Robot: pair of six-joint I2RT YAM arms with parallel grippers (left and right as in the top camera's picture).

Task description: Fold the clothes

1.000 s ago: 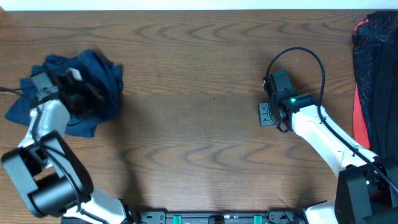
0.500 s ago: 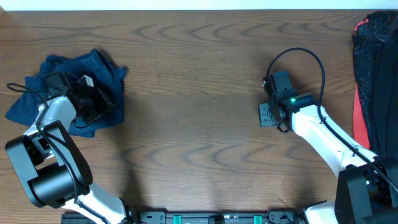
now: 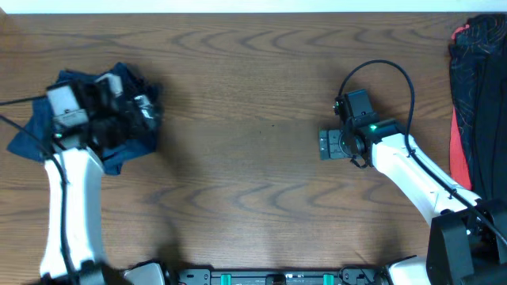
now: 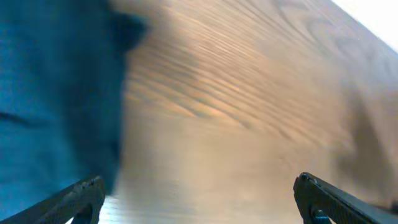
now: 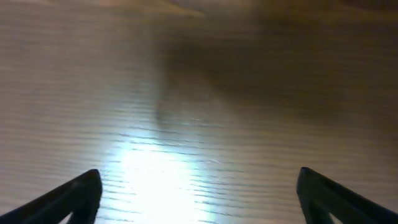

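Note:
The clothes point(image 3: 36, 136) lie as a crumpled dark blue heap at the table's left side. My left arm hangs over the heap, and its gripper point(image 3: 144, 111) sits at the heap's right edge. In the left wrist view this gripper point(image 4: 202, 200) is open, with bare wood between the fingertips point(image 4: 84, 194), and the blue cloth point(image 4: 56, 93) fills the left side. My right gripper point(image 3: 326, 144) stands right of centre, far from the clothes. In the right wrist view it point(image 5: 202, 194) is open over bare table with nothing between its fingers.
A dark garment with red parts point(image 3: 475, 87) lies piled at the table's right edge, behind my right arm. The wooden table point(image 3: 245, 95) stretches between the two arms. A black cable point(image 3: 396, 75) loops above the right wrist.
The left gripper opened wide and let the blue cloth go, and its arm swung so the jaws point right. The right gripper opened wider, its arm in the same place.

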